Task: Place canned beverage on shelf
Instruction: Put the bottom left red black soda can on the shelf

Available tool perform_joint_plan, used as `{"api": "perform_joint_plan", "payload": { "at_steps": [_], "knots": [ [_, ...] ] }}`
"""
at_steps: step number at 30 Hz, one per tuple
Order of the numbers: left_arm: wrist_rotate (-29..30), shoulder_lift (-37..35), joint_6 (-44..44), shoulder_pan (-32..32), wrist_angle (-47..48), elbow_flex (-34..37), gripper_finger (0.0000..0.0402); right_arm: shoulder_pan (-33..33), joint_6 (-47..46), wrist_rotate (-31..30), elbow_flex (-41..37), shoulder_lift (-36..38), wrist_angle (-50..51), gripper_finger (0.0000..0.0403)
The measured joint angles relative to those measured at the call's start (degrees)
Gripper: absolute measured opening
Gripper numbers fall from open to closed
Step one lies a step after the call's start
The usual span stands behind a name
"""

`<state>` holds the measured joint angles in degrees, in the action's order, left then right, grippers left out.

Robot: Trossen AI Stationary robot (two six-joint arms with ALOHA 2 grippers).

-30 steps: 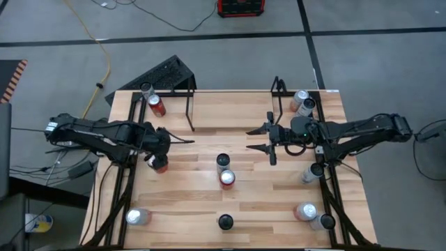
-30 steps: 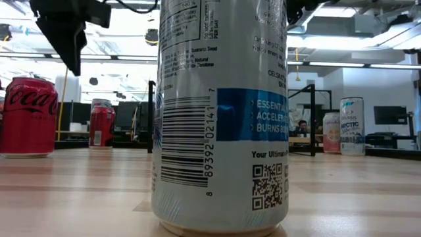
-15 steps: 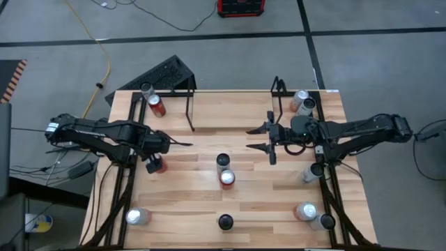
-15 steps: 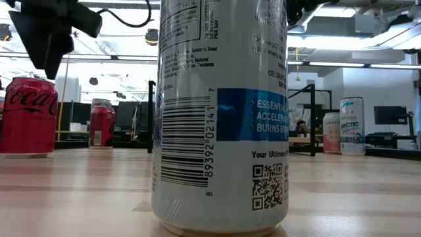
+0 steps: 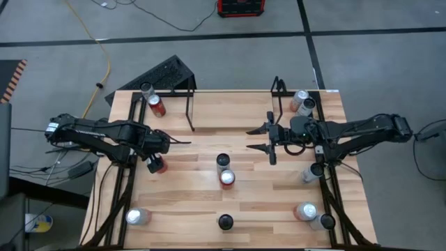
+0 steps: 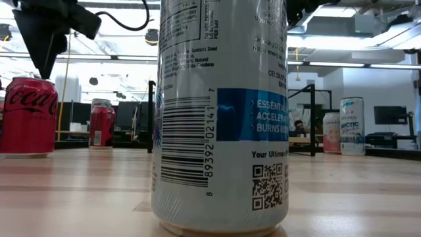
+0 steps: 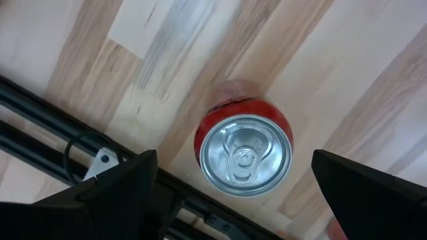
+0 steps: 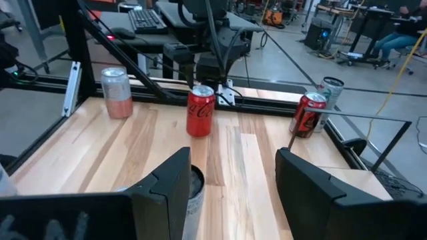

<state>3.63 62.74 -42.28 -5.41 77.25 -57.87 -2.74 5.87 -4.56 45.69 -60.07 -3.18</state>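
A red cola can (image 5: 158, 165) stands upright on the table near its left side; it also shows in the low view (image 6: 26, 117) and, top up, in the left wrist view (image 7: 243, 155). My left gripper (image 5: 155, 152) is open and points down just above this can, one finger on either side (image 7: 233, 167), touching nothing. My right gripper (image 5: 254, 139) is open and empty, level over the table's right half, pointing left (image 8: 230, 193). The shelf of thin black rods (image 5: 189, 111) stands at the far edge.
Two cans (image 5: 224, 171) stand at the table's middle and one (image 5: 225, 222) at the near edge, close before the low camera (image 6: 220, 112). More cans stand at the far left (image 5: 156, 104), far right (image 5: 304, 102), near left (image 5: 136, 217) and near right (image 5: 310, 213).
My left gripper has gone a little toward the table's left edge and now hangs right over the red can, still open. The can has stayed where it was.
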Motion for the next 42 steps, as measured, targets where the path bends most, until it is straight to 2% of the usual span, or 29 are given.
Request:
{"api": "perform_joint_plan", "payload": {
  "at_steps": [11, 22, 28, 33, 36, 42],
  "knots": [
    [1.26, 1.73, -2.28, -0.3, -0.35, 0.0, 0.0387, 0.26, 0.17, 0.0, 0.0, 0.0, 0.45, 0.0205],
    [0.67, 10.65, -4.24, -4.23, -0.98, 0.01, 0.0387, 0.72, 0.17, 0.0, 0.0, -0.02, 0.74, 0.0205],
    [-1.78, 12.05, -6.22, -4.09, -4.45, 6.56, 0.0387, 1.03, 0.17, 0.02, -0.02, 0.26, 0.45, 0.0205],
    [-4.72, 11.33, -7.0, -4.02, -12.26, 12.6, 0.0387, 1.03, 0.17, 0.02, 0.0, 0.27, 0.15, 0.0205],
    [-5.25, 11.32, -6.37, -4.0, -13.62, 13.51, 0.0387, 1.03, 0.17, 0.02, 0.0, 0.27, -1.11, 0.0205],
    [-2.38, 11.28, -4.07, -3.99, -14.68, 13.53, 0.0387, 1.11, 0.08, -0.01, 0.0, 0.28, -3.49, 0.0205]
  ]
}}
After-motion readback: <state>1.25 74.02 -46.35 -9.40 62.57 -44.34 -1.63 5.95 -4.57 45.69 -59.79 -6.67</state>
